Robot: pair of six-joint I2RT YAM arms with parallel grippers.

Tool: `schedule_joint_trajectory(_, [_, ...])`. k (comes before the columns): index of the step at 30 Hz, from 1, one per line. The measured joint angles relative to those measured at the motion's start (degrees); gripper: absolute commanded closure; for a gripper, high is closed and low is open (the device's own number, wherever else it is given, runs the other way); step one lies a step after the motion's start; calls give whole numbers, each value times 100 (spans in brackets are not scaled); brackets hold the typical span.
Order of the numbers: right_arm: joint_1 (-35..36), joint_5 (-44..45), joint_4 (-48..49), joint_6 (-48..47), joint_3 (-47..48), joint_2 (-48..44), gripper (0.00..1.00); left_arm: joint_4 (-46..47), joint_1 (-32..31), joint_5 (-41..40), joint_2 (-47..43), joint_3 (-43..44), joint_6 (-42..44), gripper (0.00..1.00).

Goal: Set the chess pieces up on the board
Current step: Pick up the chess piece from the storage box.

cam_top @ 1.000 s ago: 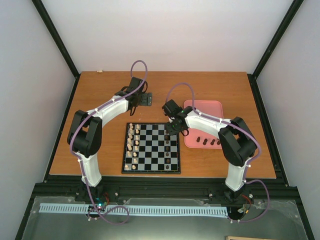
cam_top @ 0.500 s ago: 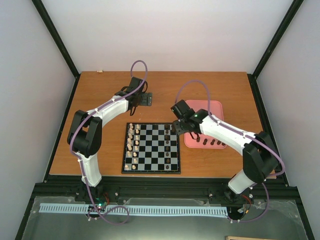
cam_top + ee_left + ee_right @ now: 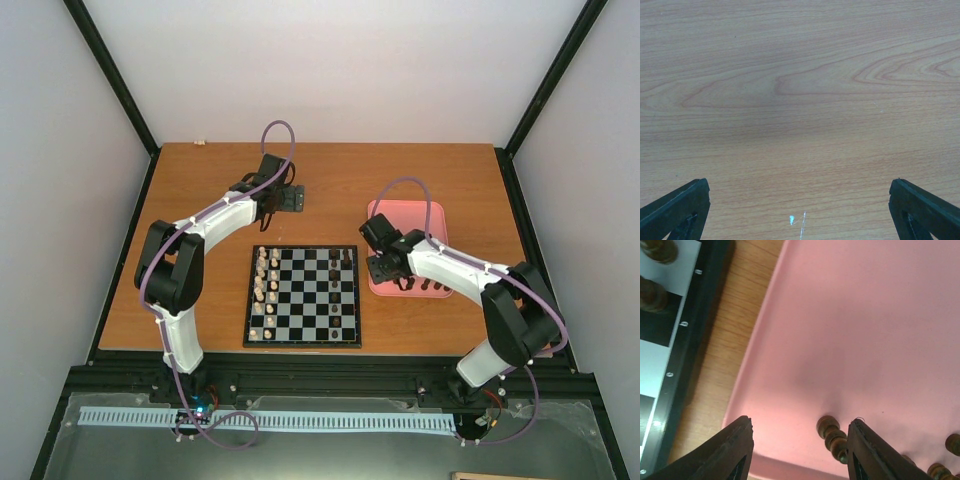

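Observation:
The black-framed board [image 3: 303,345] lies at the table's middle, with a few dark chess pieces [image 3: 335,270] standing on its right columns. My right gripper [image 3: 385,270] hangs open over the left part of the pink tray [image 3: 425,215]. In the right wrist view a dark piece [image 3: 832,436] lies on its side between the fingers [image 3: 737,450], close to the right one and untouched, with nothing gripped. More dark pieces [image 3: 952,442] lie further right in the tray [image 3: 865,315]. My left gripper [image 3: 290,198] is open over bare wood behind the board.
Pale cream pieces [image 3: 265,280] fill the board's left columns. The board's black frame [image 3: 695,325] runs just left of the tray, with a strip of wood between them. Black rails and grey walls close in the table. The left gripper [image 3: 800,215] sees only wood.
My right gripper has left the board's right columns and moved right, over the pink tray, and its jaws have opened wider. The left arm has not moved.

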Motion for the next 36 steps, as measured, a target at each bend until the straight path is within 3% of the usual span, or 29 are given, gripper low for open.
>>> schedule_joint_trajectory(9, [-339, -94, 153, -2, -323, 0, 48, 0, 0, 0, 0, 2, 0, 0])
schedule_joint_trajectory(17, [-422, -111, 254, -15, -378, 13, 59, 0, 0, -7, 7, 2, 0, 0])
schedule_joint_trajectory(24, [-452, -109, 289, -9, -448, 22, 61, 0, 0, -15, 20, 0, 0, 0])
schedule_joint_trajectory(36, [-494, -111, 293, -4, -457, 92, 80, 0, 0, -15, 20, 2, 0, 0])
